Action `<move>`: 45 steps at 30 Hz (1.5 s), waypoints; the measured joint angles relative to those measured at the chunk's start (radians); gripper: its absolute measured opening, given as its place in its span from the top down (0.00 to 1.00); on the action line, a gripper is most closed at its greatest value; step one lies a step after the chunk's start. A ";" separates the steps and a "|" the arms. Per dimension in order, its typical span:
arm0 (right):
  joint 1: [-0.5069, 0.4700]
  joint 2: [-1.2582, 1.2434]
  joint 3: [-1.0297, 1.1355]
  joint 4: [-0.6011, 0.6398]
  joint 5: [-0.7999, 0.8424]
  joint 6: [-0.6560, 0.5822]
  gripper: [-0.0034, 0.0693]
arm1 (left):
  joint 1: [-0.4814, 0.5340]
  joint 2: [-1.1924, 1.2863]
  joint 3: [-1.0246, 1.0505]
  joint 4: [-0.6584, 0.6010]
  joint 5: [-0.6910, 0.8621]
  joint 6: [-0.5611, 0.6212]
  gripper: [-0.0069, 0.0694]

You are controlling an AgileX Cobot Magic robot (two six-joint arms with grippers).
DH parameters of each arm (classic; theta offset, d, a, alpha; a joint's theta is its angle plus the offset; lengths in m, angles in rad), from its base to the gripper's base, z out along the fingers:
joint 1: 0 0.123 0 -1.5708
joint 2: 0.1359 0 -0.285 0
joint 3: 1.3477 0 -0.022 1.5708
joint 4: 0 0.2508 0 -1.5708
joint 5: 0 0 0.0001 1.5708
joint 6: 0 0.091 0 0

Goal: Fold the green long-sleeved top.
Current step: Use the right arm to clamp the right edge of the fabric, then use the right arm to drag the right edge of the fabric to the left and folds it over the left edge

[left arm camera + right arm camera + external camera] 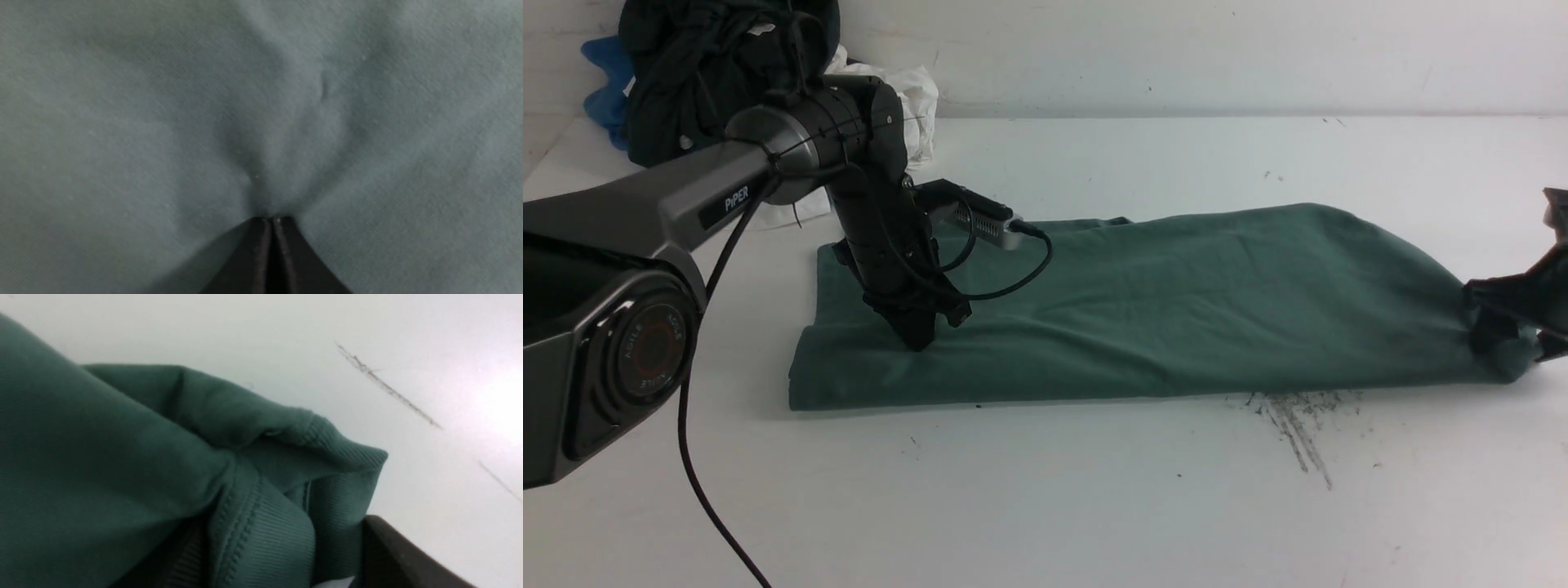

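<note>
Left tool (920,339) points down onto the left-hand part of the green long-sleeved top (1176,302), and its wrist view shows the two dark fingers pressed flat together, with the cloth puckered into creases that run into the tips (271,220). That top lies on the white tabletop (1094,506) as a long band running left to right, smooth along most of its length and slightly raised near its right end. At that end, by the edge of the front view, sits the right tool (1503,339). Its wrist view shows the ribbed neckband (269,539) bunched against one dark finger (400,555). The other finger is not clearly seen, so I cannot tell whether this tool grips the cloth or only surrounds it. Dark scuff marks (1294,433) streak the tabletop just in front of the top. Far back on the left, a dark garment (711,65), a white garment (915,98) and a blue garment (605,90) are heaped together.
</note>
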State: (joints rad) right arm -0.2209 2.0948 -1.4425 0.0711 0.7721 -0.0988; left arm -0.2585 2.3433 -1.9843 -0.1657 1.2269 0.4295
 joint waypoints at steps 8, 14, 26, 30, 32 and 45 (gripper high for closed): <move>0.006 -0.122 0.009 -0.094 0.069 -0.039 0.92 | 0.000 -0.027 -0.023 -0.002 0.000 -0.010 0.92; 0.010 -0.359 0.010 -0.323 0.140 0.099 0.93 | 0.004 -0.222 -0.028 -0.021 0.002 -0.015 0.92; 0.447 -0.505 -0.147 -0.205 0.238 0.024 0.93 | 0.004 -0.408 -0.030 -0.048 0.011 0.001 0.92; 0.651 -0.379 -0.243 -0.163 0.211 0.044 0.93 | 0.004 -0.408 -0.030 -0.048 0.014 0.001 0.92; 0.713 -0.304 -0.290 -0.147 0.188 0.061 0.93 | 0.004 -0.408 -0.030 -0.048 0.014 0.001 0.92; 0.819 0.089 -0.570 0.074 0.179 0.061 0.67 | 0.064 -0.466 -0.029 -0.047 0.023 -0.007 0.92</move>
State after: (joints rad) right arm 0.5977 2.1837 -2.0120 0.1448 0.9516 -0.0379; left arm -0.1948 1.8775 -2.0130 -0.2131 1.2494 0.4221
